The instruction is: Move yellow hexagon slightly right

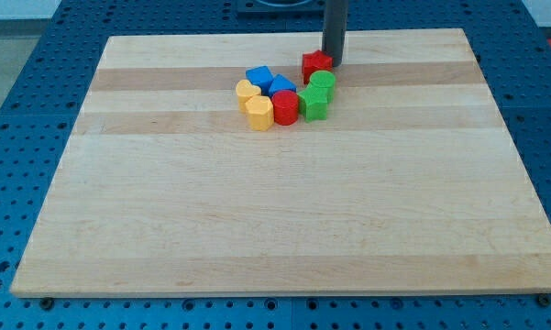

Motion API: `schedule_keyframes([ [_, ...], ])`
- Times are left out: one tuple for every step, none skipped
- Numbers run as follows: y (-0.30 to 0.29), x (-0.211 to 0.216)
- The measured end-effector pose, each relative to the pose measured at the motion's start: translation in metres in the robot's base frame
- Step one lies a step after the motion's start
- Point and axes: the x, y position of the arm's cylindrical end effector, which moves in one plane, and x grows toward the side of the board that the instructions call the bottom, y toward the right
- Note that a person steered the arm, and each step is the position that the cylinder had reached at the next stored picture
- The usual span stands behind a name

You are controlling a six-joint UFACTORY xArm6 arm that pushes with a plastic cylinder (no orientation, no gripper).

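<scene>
The yellow hexagon (pixel 259 112) sits at the lower left of a tight cluster of blocks near the top middle of the board. A second yellow block (pixel 247 91) touches it at its upper left. A red cylinder (pixel 285 106) touches the hexagon's right side. Two blue blocks (pixel 258 77) (pixel 281 86) lie above them. A green star-like block (pixel 314 102) and a green rounded block (pixel 323 82) stand to the right. A red star-like block (pixel 317 64) is at the top right. My tip (pixel 334 61) rests just right of that red block, far from the hexagon.
The wooden board (pixel 284 220) lies on a blue perforated table (pixel 27 137). The cluster sits close to the board's top edge.
</scene>
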Motion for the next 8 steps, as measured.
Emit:
schedule_keyframes([
  [0.000, 0.000],
  [-0.002, 0.002],
  [-0.005, 0.006],
  [-0.013, 0.008],
  [-0.026, 0.008],
  [-0.031, 0.008],
  [-0.032, 0.011],
  [-0.032, 0.016],
])
